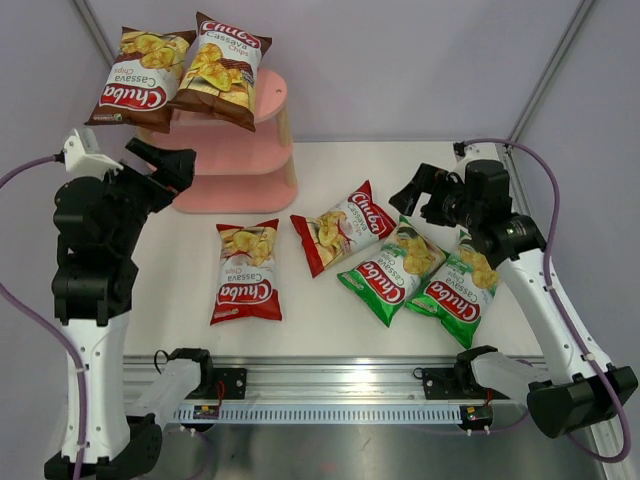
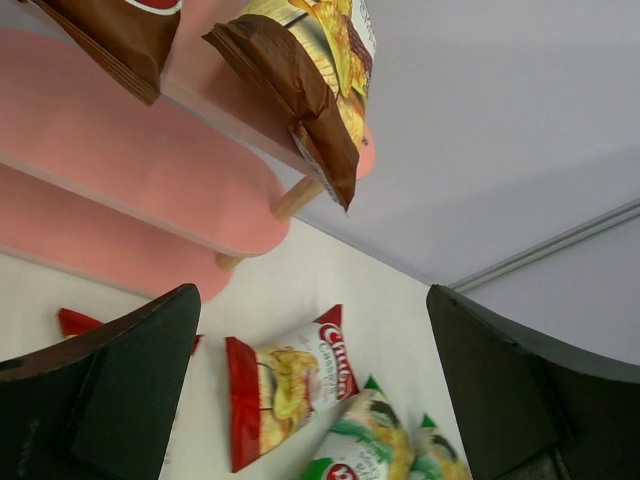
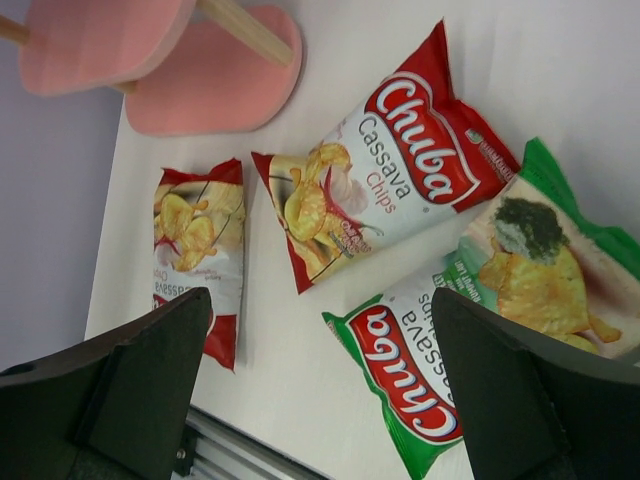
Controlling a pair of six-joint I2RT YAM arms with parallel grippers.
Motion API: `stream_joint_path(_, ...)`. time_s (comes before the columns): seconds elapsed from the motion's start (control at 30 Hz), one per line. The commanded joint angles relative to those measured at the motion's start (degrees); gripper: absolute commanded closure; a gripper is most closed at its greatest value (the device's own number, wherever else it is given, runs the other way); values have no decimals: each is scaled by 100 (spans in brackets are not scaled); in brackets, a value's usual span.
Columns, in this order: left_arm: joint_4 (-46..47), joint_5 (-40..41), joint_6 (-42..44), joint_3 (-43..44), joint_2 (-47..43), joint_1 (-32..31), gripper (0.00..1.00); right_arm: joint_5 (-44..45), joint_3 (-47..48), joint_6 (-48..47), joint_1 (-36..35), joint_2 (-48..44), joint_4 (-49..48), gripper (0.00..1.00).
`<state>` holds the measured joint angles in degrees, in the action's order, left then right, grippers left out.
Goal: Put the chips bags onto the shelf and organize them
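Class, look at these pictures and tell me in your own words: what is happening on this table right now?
Two robot arms are stocking a pink shelf with chips bags. Two brown bags lie on its top tier. Two red-white bags and two green bags lie on the table. The left fingers are open and empty beside the shelf; the right fingers are open and empty above the loose bags.

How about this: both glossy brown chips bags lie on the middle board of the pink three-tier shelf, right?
No. Both glossy brown chips bags lie on the top board of the pink three-tier shelf, as the top external view shows.
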<state>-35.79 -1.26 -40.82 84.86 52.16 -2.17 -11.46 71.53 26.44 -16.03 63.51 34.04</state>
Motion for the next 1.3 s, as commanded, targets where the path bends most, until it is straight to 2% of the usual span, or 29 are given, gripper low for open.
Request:
stream_joint_path(0.0, -751, 81, 1118, -206, -337, 33, 1, -619, -576, 326, -23, -101, -739, 1)
stream_joint_path(0.07, -955, 73, 1304, -355, -575, 33, 1, -813, -1015, 519, -23, -102, -1221, 1)
stream_joint_path(0.17, -1333, 82, 1550, -698, -865, 33, 1, -1646, -1465, 1125, -110, 74, -1925, 3)
stream_joint_path(0.2, -1456, 64, 1664, -855, -953, 33, 1, -2005, -1736, 1423, -189, 266, -2458, 4)
stream_joint_path(0.23, -1509, 64, 1717, -935, -1040, 33, 1, -2061, -1843, 1548, -303, 372, -2716, 4)
stream_joint_path(0.33, -1755, 99, 1893, -1234, -1383, 33, 1, -1922, -1941, 1829, -988, 882, -3332, 4)
stream_joint_path(0.37, -1808, 99, 1902, -1313, -1584, 33, 1, -1817, -2010, 1943, -1164, 1109, -3856, 4)
stream_joint_path(0.57, -2019, 512, 1902, -2103, -2341, 24, 1, -238, -2178, 2769, -2552, 2041, -5177, 4)
stream_joint_path(0.73, -2151, 697, 1937, -2272, -2615, -2, 1, 355, -2134, 3209, -3440, 2990, -6004, 3)
stream_joint_path(0.87, -2160, 671, 1972, -2202, -2553, -81, 1, 434, -2389, 3218, -3740, 3895, -7523, 5)
stream_joint_path(1.07, -2160, 881, 2069, -2096, -2325, -362, 1, 180, -2310, 3043, -3925, 4670, -8254, 6)
stream_joint_path(1.17, -2134, 864, 2078, -2123, -2324, -389, 1, 118, -2240, 3034, -3943, 4889, -8273, 6)
stream_joint_path(1.27, -2090, 890, 2095, -2175, -2316, -415, 1, -127, -2143, 3235, -3960, 5249, -8431, 10)
